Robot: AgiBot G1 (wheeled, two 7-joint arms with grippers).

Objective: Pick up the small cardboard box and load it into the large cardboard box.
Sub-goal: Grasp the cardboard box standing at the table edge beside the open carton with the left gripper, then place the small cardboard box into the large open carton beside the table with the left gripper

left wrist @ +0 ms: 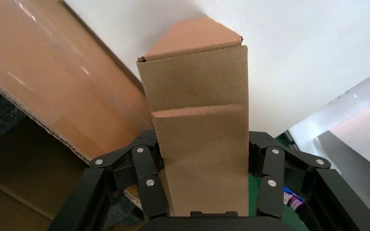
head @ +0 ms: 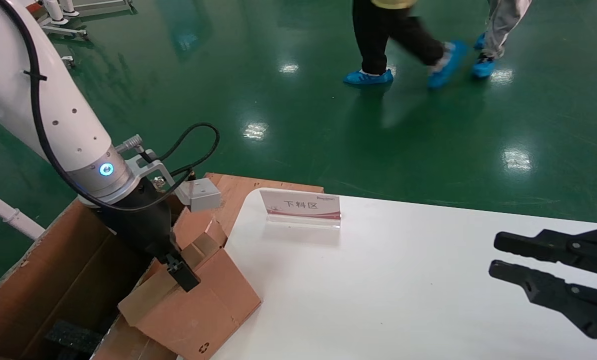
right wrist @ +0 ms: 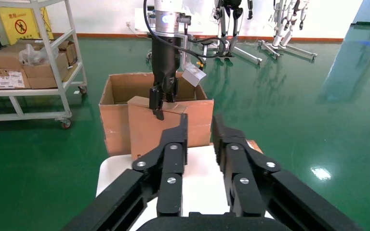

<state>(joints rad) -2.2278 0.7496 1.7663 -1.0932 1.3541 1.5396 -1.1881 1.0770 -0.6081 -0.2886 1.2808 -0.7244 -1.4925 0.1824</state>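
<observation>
The small cardboard box (head: 198, 305) is pinkish-brown with a black recycling symbol near its lower corner. It hangs tilted at the white table's (head: 403, 280) left edge, over the near flap of the large cardboard box (head: 53, 260). My left gripper (head: 183, 275) is shut on its upper end. In the left wrist view the box (left wrist: 197, 96) fills the gap of that gripper (left wrist: 202, 139). Black foam (head: 73, 337) lies on the large box's floor. My right gripper (head: 496, 255) is mostly closed and empty over the table's right side; it also shows in the right wrist view (right wrist: 200, 122).
A small sign stand (head: 301, 205) stands at the table's back edge. Two people (head: 393, 40) walk on the green floor beyond. In the right wrist view a shelf cart (right wrist: 29, 62) with cartons stands beside the large box (right wrist: 113, 110).
</observation>
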